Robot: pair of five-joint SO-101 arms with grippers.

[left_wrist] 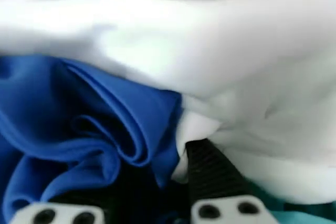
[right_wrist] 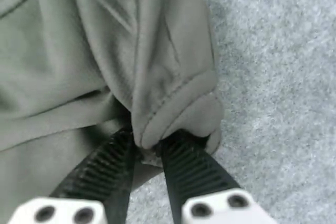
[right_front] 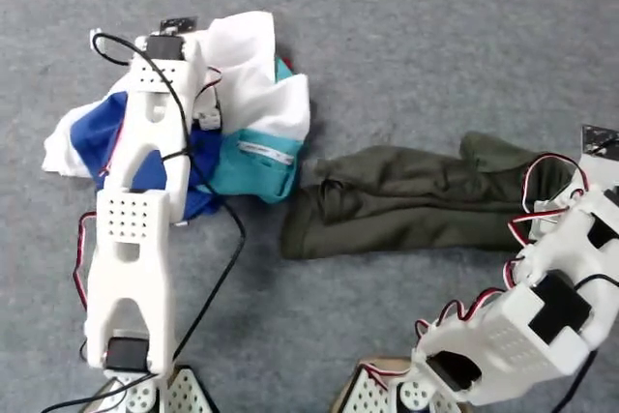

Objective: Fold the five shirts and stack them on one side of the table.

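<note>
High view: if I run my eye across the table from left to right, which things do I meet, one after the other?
blue shirt → teal shirt → olive-green shirt → right arm. The white shirt spreads over the heap, so it is left out.

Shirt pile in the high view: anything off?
Yes. The white shirt, blue shirt and teal shirt lie tangled in one crumpled heap, unfolded. The olive shirt lies apart, bunched, its edge pinched in the right tool.

even, soft light — faint shadows on the table [right_front: 435, 65]; the white shirt [left_wrist: 220, 51] glares, nearly washed out.
</note>
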